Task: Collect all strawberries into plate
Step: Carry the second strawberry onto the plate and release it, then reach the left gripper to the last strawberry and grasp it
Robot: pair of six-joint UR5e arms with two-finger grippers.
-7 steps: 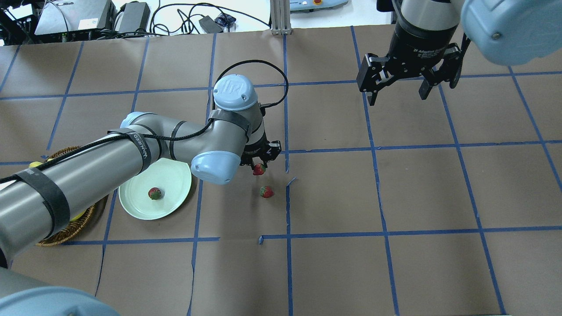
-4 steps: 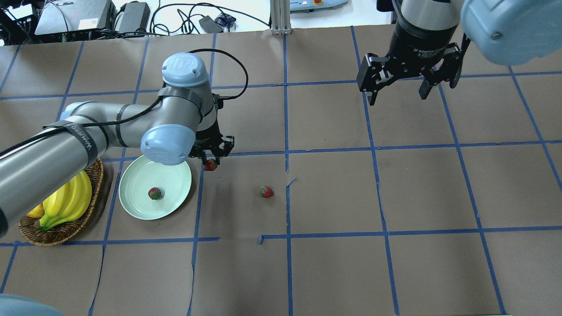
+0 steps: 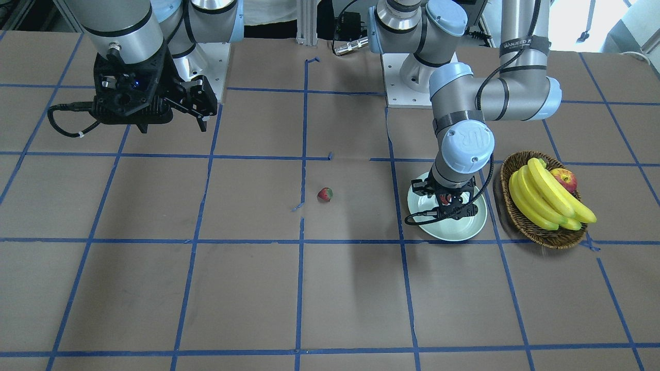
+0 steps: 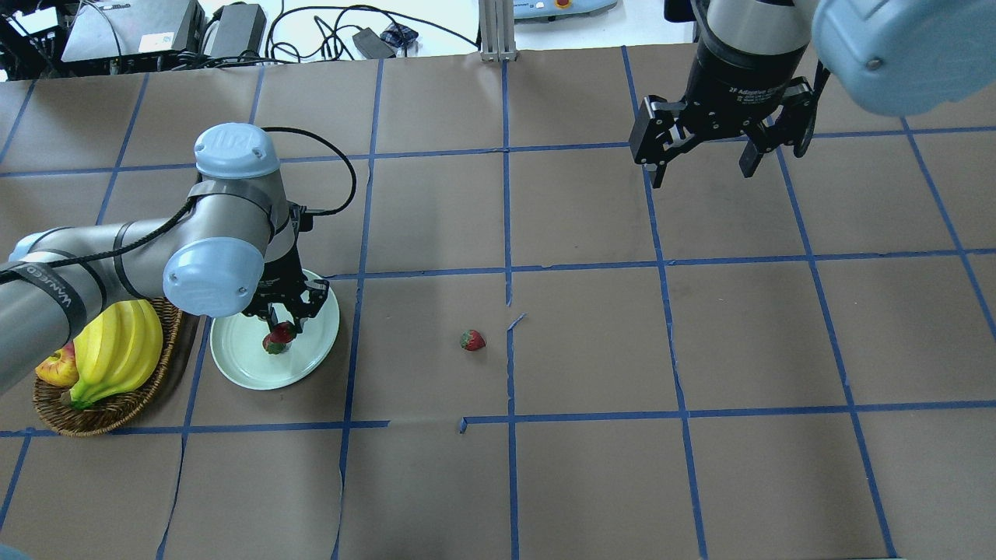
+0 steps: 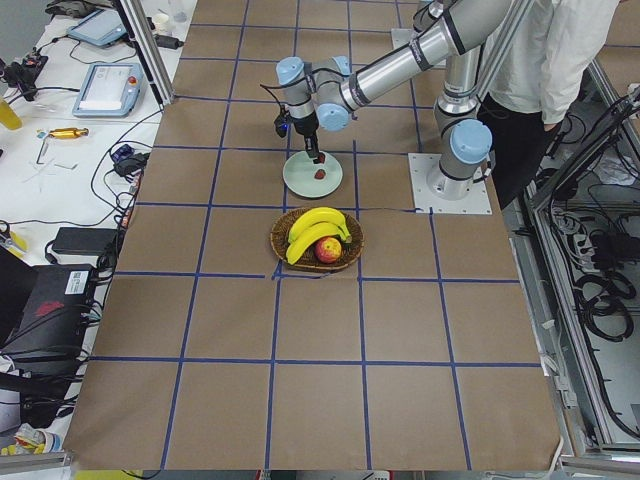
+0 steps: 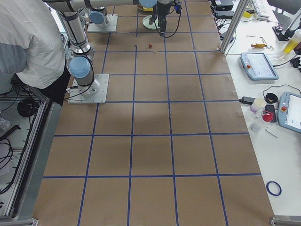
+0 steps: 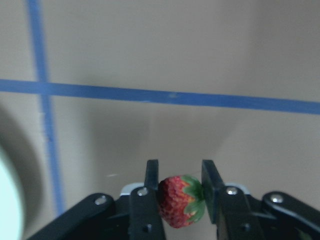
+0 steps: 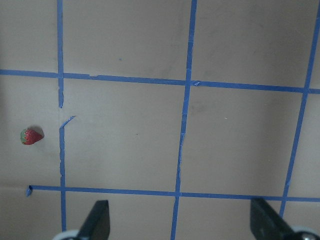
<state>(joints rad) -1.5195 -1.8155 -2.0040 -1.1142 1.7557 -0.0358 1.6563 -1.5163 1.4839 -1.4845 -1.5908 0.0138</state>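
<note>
My left gripper is shut on a small red strawberry and holds it over the pale mint plate; the left wrist view shows the berry pinched between the two fingers. A second strawberry lies on the plate just beside the held one. A third strawberry lies on the brown paper right of the plate, and also shows in the front view and the right wrist view. My right gripper is open and empty, high over the far right of the table.
A brown wicker basket with bananas and a red-yellow apple stands right next to the plate's left side. Blue tape lines grid the brown paper. Cables and gear lie beyond the table's far edge.
My left arm has swung left with the strawberry in its fingers, from near the table's middle to over the plate. The right arm has barely moved.
</note>
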